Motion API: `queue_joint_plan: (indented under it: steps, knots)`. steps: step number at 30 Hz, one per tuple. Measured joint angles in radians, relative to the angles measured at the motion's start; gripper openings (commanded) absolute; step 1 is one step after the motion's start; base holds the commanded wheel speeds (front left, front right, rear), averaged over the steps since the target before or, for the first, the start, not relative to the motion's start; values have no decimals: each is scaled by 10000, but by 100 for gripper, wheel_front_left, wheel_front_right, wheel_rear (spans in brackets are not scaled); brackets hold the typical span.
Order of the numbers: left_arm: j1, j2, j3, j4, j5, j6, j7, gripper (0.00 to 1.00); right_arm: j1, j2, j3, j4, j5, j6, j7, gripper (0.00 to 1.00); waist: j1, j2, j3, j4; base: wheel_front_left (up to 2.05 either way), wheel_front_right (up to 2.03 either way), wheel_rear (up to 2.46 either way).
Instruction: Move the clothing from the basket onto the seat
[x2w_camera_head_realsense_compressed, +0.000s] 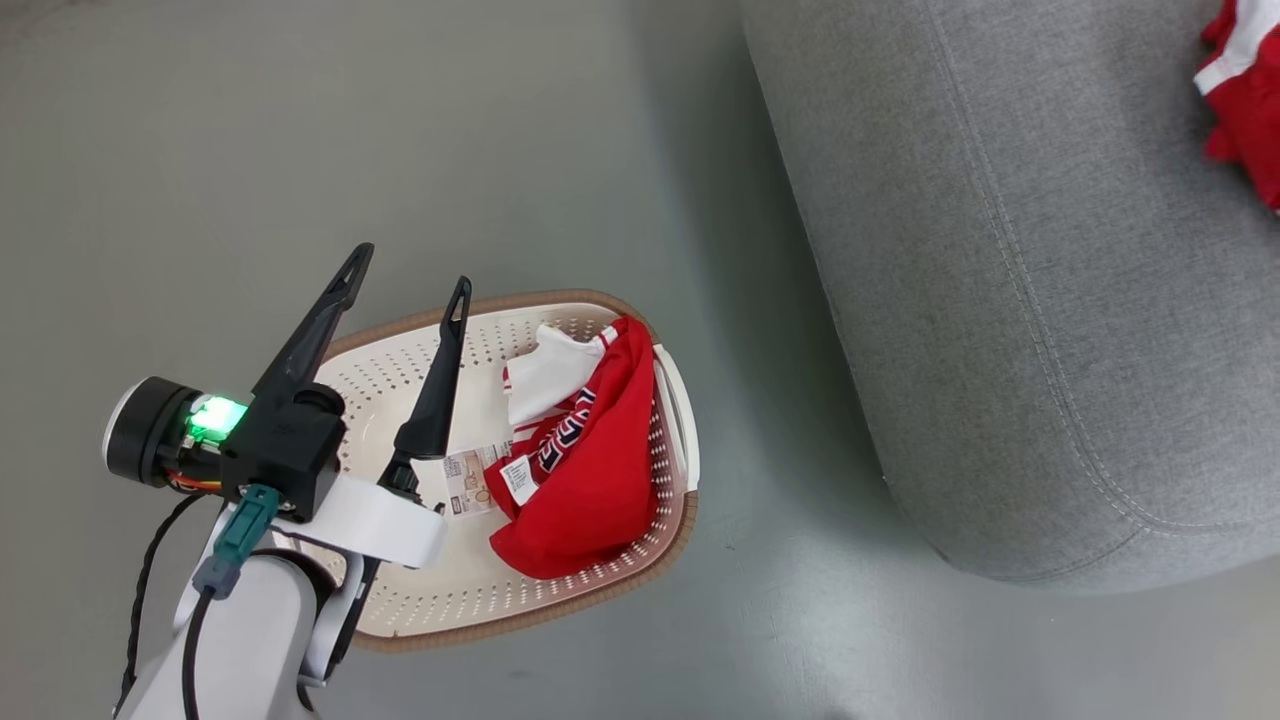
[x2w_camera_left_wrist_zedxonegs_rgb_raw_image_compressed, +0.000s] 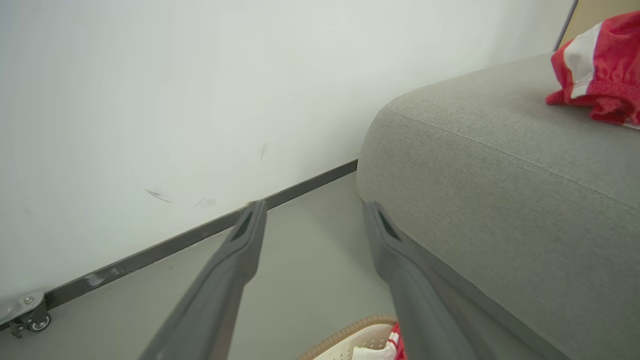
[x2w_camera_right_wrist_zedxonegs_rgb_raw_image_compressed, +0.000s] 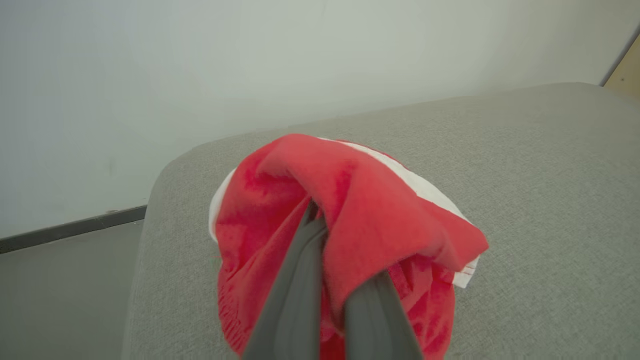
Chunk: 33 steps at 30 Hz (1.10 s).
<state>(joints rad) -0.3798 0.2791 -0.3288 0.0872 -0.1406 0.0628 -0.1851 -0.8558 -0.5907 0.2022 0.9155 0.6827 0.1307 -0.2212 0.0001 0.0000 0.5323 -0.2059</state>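
The cream basket (x2w_camera_head_realsense_compressed: 400, 590) with a brown rim stands on the floor left of the grey seat (x2w_camera_head_realsense_compressed: 1010, 300). A red and white garment (x2w_camera_head_realsense_compressed: 585, 470) with patterned trim and a white label lies in its right half. My left gripper (x2w_camera_head_realsense_compressed: 410, 270) hangs open above the basket's left side, nothing between its fingers (x2w_camera_left_wrist_zedxonegs_rgb_raw_image_compressed: 240, 250). In the right wrist view my right gripper (x2w_camera_right_wrist_zedxonegs_rgb_raw_image_compressed: 320, 215) is shut on another red and white garment (x2w_camera_right_wrist_zedxonegs_rgb_raw_image_compressed: 370, 200), which drapes over the fingers above the seat (x2w_camera_right_wrist_zedxonegs_rgb_raw_image_compressed: 550, 200). That garment (x2w_camera_head_realsense_compressed: 1245, 90) shows at the seat's far right edge in the head view.
A white wall (x2w_camera_left_wrist_zedxonegs_rgb_raw_image_compressed: 175, 100) with a dark baseboard (x2w_camera_left_wrist_zedxonegs_rgb_raw_image_compressed: 200, 235) runs behind the seat. A small caster wheel (x2w_camera_left_wrist_zedxonegs_rgb_raw_image_compressed: 30, 320) sits at the wall's foot. Grey floor (x2w_camera_head_realsense_compressed: 300, 130) surrounds the basket. A sticker (x2w_camera_head_realsense_compressed: 468, 482) lies on the basket bottom.
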Motion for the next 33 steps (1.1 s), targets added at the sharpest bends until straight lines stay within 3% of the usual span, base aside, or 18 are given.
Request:
queue_joint_plan:
  steps: [7, 8, 10, 11, 12, 33]
  knots:
    - [-9, -12, 46, 115, -10, 77, -59, 100, 366, 372, 199, 238, -67, 0, -81, 2, 0, 0, -85, -164, 0, 0, 0]
    - [-10, -17, 46, 132, -12, 77, -63, 100, 367, 403, 213, 276, -67, 0, -82, 12, 0, 0, -105, -183, 0, 0, 0]
    - [-16, -52, 44, 165, -56, 77, -98, 100, 366, 472, 219, 299, -52, 0, -88, 44, 0, 0, -148, -217, 0, 0, 0]
    - [-19, -54, 44, 196, -61, 77, -102, 100, 366, 502, 217, 313, -38, 0, -90, 84, 0, 0, -170, -229, 0, 0, 0]
    - [-19, -54, 44, 196, -61, 77, -102, 100, 366, 502, 217, 313, -38, 0, -90, 100, 0, 0, -170, -229, 0, 0, 0]
    - [-126, -395, 151, 738, -284, 128, -428, 100, 1415, 568, 33, 286, 117, 0, -267, 100, 0, 0, -754, -442, 0, 0, 0]
